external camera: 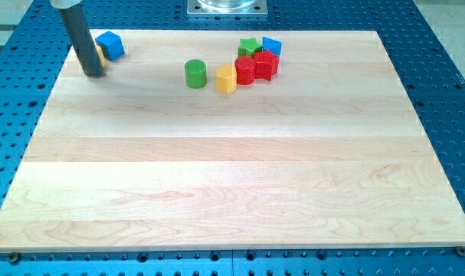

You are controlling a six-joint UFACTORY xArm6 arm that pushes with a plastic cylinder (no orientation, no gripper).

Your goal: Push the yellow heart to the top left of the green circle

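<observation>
My tip [94, 74] rests on the board near the view's top left corner. A yellow block [99, 52], mostly hidden behind the rod, shows only as a small sliver, so I cannot make out its shape. It touches the rod's right side and sits next to a blue cube [109, 45]. The green circle [194, 73] stands well to the right of my tip, near the view's top centre.
Right of the green circle is a cluster: a yellow hexagonal block [226, 78], two red blocks [245, 70] [266, 64], a green star [250, 47] and a blue block [271, 46]. The wooden board's [217, 192] top edge lies close behind them.
</observation>
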